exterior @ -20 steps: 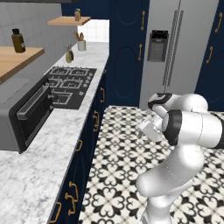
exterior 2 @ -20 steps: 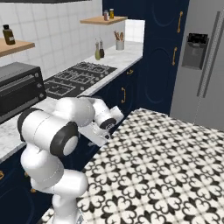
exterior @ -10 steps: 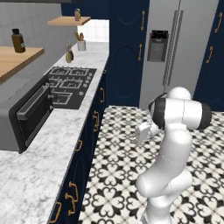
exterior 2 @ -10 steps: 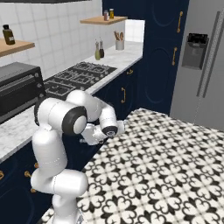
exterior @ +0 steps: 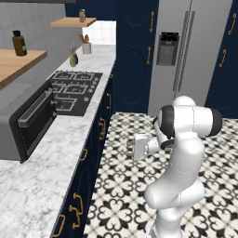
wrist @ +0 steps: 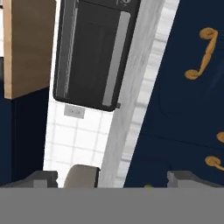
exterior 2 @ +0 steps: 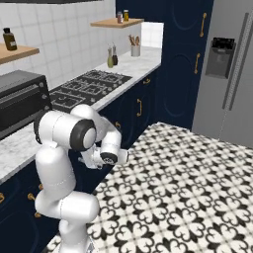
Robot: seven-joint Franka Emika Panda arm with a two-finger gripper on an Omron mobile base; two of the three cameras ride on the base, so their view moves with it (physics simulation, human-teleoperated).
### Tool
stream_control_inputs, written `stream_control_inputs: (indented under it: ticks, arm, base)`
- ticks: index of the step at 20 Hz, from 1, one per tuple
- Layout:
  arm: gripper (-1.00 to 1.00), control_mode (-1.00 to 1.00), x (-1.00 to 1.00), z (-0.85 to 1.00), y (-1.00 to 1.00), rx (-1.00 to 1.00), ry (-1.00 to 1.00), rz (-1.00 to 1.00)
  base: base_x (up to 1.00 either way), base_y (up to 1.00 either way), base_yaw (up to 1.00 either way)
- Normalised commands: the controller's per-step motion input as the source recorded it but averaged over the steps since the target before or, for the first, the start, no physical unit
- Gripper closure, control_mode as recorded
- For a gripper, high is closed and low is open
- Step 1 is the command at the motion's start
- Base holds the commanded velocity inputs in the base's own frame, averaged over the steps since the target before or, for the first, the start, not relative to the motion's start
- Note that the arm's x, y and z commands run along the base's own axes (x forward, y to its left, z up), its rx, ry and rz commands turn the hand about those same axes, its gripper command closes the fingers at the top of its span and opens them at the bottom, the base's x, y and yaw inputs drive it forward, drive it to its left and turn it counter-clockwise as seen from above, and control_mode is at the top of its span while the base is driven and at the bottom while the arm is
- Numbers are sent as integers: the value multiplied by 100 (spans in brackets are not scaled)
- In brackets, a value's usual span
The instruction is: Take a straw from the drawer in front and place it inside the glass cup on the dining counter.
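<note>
Navy cabinet doors [wrist: 183, 87] cut off, jaws wide, tips barely visible

Both base views look forward and down from behind the arm, one from its left, one from its right, sharing the marbled worktop [exterior: 56, 153] [exterior 2: 20, 143], the hob [exterior: 74, 88] [exterior 2: 89, 86] and the far fridge [exterior: 195, 51] [exterior 2: 232, 74]. The hand view, rolled sideways, faces the microwave [wrist: 94, 52] and cabinet doors [wrist: 183, 96] close up.

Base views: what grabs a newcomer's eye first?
The white arm, folded over the black-and-white patterned floor, its hand turned toward the navy cabinets with gold handles. Next, the black cooktop set in the marbled worktop to the arm's left, and the steel fridge straight ahead.
</note>
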Motion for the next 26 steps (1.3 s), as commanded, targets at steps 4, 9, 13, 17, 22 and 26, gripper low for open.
stream_control_inputs:
  ticks: [4, 9, 13, 17, 22, 26]
  arm:
    - [-100, -100, 10, -1, 33, -8, 19, -2]
    - [-100, -100, 5, -19, 23, -10, 12, 0]
    - [-100, -100, 8, -26, 37, -5, 1, 0]
    - [-100, -100, 19, -29, 42, 0, 0, -3]
    - [-100, -100, 28, -21, 35, 0, 0, -3]
    - [-100, -100, 37, -18, 10, 0, 0, 0]
  base:
    - [0, 0, 0]
    - [0, 0, 0]
    - [0, 0, 0]
    - [0, 0, 0]
    - [0, 0, 0]
    - [0, 0, 0]
